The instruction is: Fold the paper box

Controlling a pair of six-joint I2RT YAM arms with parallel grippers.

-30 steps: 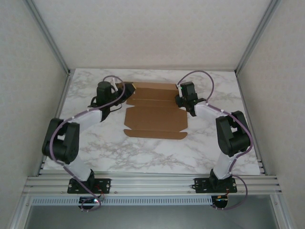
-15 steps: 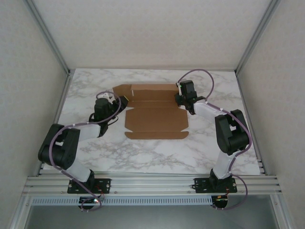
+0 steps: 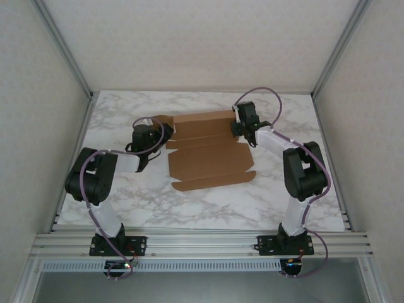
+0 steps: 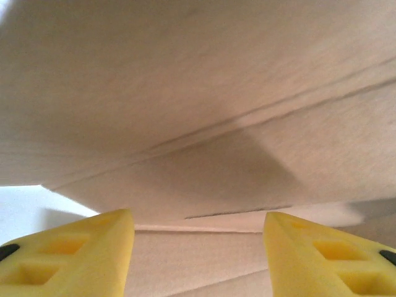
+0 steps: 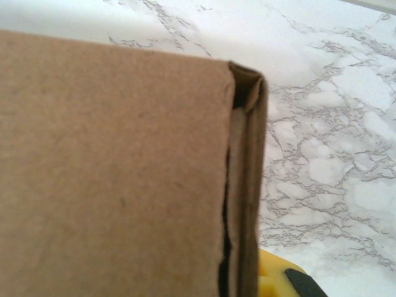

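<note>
The paper box [image 3: 211, 161] is a brown cardboard sheet lying mid-table, its far panel lifted and its near flap flat. My left gripper [image 3: 159, 128] is at the box's far left corner. In the left wrist view its yellow fingers [image 4: 68, 253] stand well apart, open, with creased cardboard [image 4: 204, 124] close ahead and above them. My right gripper [image 3: 242, 128] is at the far right side of the box. In the right wrist view a doubled side flap [image 5: 244, 185] runs down against one yellow finger [image 5: 272, 278]; the other finger is hidden behind the cardboard [image 5: 111, 173], so the jaws look shut on the flap.
The white marble table [image 3: 126, 202] has bare room in front of and beside the box. Pale walls with aluminium posts [image 3: 63, 50] close in the left, right and back. A metal rail [image 3: 202, 243] carries both arm bases at the near edge.
The left arm has swung in toward the box's far left corner. The right gripper has shifted farther back with the flap, and the box has turned slightly, its near right corner now sitting higher.
</note>
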